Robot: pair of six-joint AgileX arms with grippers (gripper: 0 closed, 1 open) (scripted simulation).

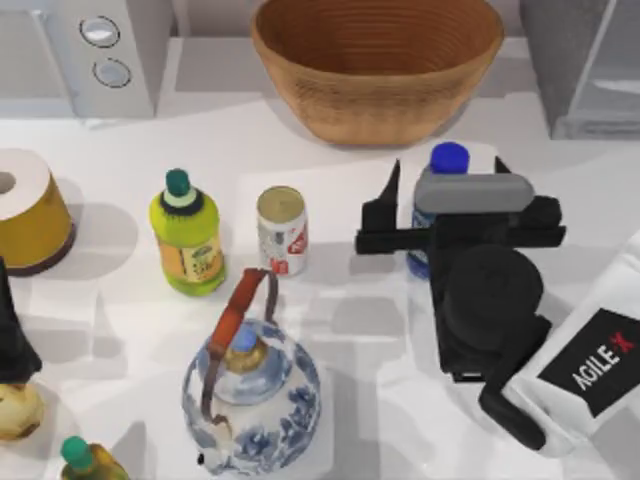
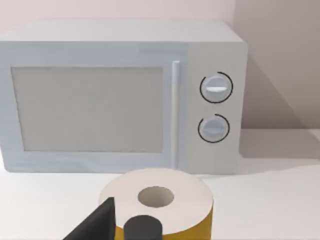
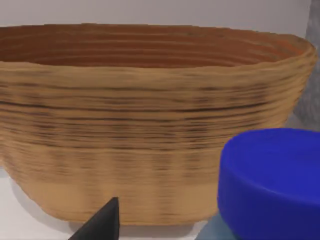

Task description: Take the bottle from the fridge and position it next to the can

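The bottle [image 1: 448, 160], clear pale blue with a blue cap [image 3: 272, 182], stands upright on the table to the right of the can [image 1: 282, 230]. A hand's width of bare table lies between them. The can is small and white with red markings and a tan top. My right gripper [image 1: 447, 168] is open and straddles the bottle's upper part, its fingers [image 1: 389, 190] spread wider than the bottle, which sits toward the right finger. The grey fridge [image 1: 580, 60] is at the back right corner. My left gripper [image 1: 10, 330] stays at the table's left edge.
A large wicker basket [image 1: 375, 65] stands just behind the bottle. A white microwave [image 1: 100, 50] is at the back left, with a yellow roll [image 1: 30, 210] in front of it. A yellow-green bottle [image 1: 186, 235] stands left of the can, and a blue-and-white teapot [image 1: 250, 390] sits in front.
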